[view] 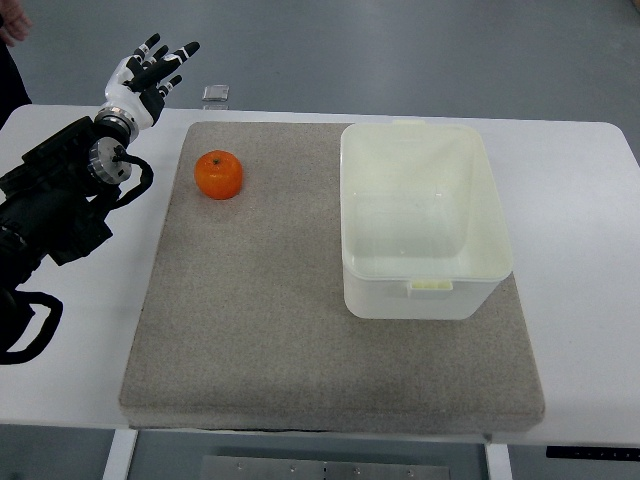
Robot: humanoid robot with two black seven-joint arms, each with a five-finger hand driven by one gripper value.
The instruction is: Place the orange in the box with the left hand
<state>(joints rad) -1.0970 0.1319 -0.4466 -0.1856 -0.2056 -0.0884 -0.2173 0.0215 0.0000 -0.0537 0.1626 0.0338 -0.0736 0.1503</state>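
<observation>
An orange [218, 174] rests on the far left part of a grey mat [300, 340]. A translucent white box [420, 215] stands open and empty on the mat's right half. My left hand [152, 68] hovers over the table's far left corner, up and to the left of the orange, fingers spread and holding nothing. Its black forearm [60, 200] comes in from the left edge. The right arm does not show.
The mat lies on a white table [580, 250]. A small clear object [217, 96] sits at the table's far edge just beyond the mat. Part of a person [12, 30] shows at the top left corner.
</observation>
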